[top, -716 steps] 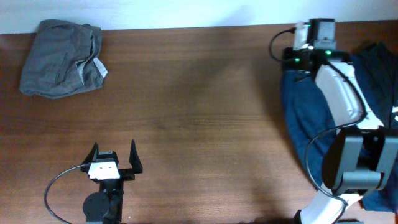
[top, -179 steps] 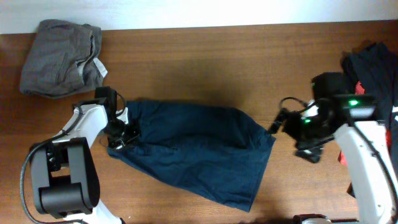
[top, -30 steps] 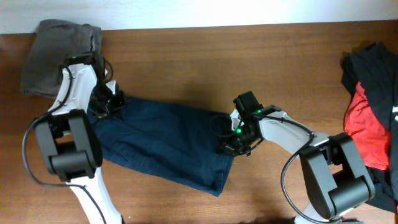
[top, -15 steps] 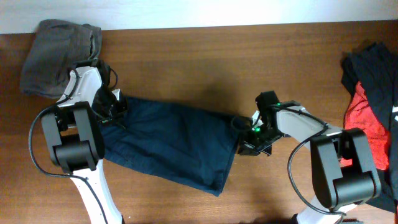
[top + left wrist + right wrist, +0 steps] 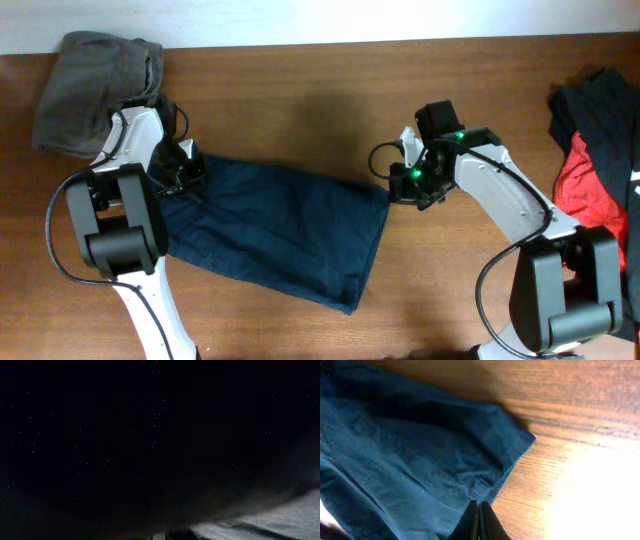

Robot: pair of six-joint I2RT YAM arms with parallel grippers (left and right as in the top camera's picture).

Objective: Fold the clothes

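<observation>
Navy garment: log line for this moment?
navy garment lying flat | left gripper on one end, state unclear | right gripper shut beside opposite end

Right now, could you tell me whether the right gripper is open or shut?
Shut: the right gripper has its fingers pressed together with no gap, at the edge of the navy garment.
</observation>
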